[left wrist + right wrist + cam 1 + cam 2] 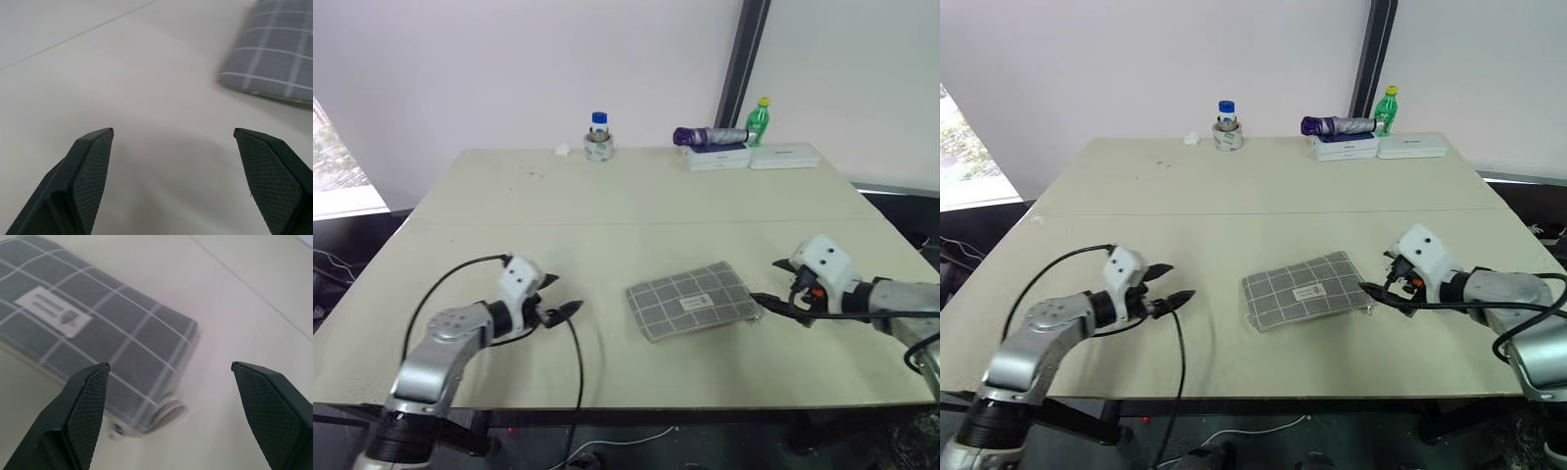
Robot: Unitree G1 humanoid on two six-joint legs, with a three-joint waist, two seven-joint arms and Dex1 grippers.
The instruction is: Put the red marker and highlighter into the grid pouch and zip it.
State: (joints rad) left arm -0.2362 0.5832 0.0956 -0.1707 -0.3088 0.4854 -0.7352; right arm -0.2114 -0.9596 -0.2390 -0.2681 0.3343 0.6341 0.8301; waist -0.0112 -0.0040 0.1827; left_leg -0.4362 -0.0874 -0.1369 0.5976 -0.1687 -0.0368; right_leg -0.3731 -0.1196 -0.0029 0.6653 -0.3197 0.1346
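**Soft pouch lies flat at centre, both grippers off it**

The flat grey fabric grid pouch (693, 301) with white lines and a small white label lies just below the middle of the left eye view, on the pale tabletop (636, 211), tilted slightly. It looks closed, and neither the marker nor the highlighter can be made out on the table.

The left gripper (560, 309) sits at lower left, well apart from the pouch, its two black fingers spread and holding nothing. The right gripper (771, 300) is at the right, just beside the pouch's right end, fingers likewise apart and empty.

The pouch looks light, limp and likely to slide or buckle if pushed. A sensible hold would be a pinch on the seam at one end, with the zip pull (169, 410) at the right corner taken for any zipping.
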